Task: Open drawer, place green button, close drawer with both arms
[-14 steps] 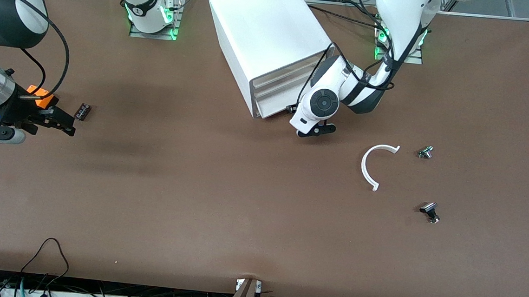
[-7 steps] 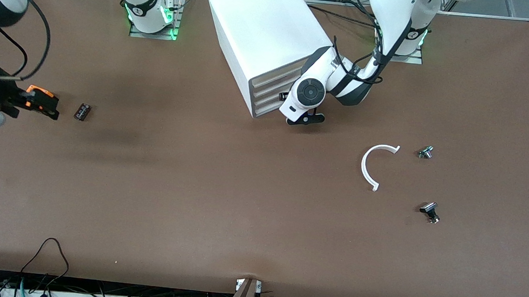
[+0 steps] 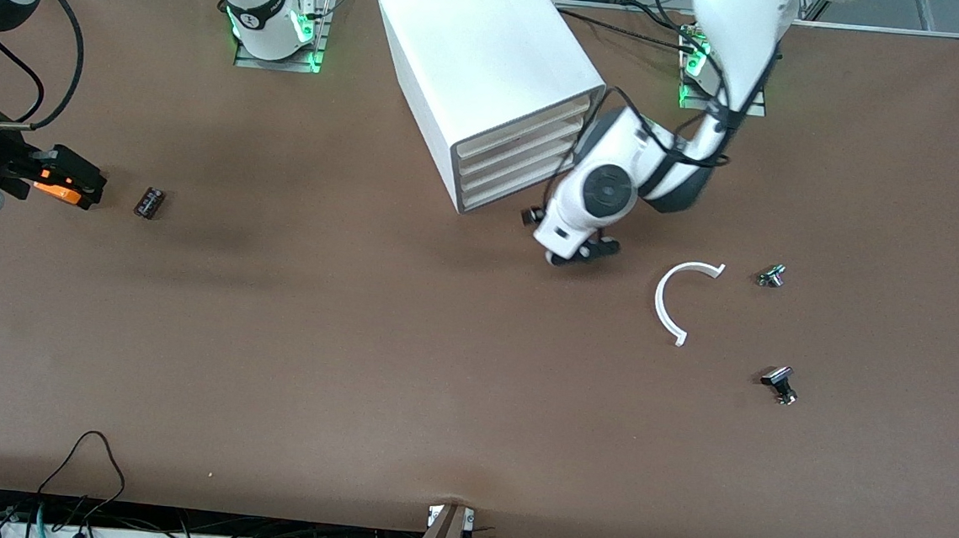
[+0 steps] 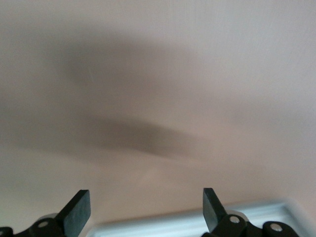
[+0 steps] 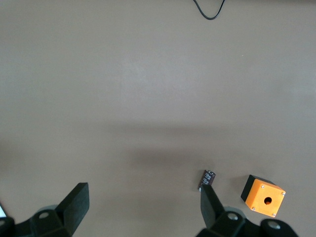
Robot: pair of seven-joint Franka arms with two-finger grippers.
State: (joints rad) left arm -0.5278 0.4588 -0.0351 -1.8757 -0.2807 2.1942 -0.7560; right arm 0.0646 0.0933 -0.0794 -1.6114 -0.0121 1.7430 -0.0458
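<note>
The button (image 3: 772,276) lies on the worktop (image 3: 355,362) toward the left arm's end, well apart from the left hand (image 3: 566,240), which hangs open near the closed drawer (image 3: 512,189). The right hand (image 5: 143,205) hovers open beside the orange box (image 5: 263,195).
</note>
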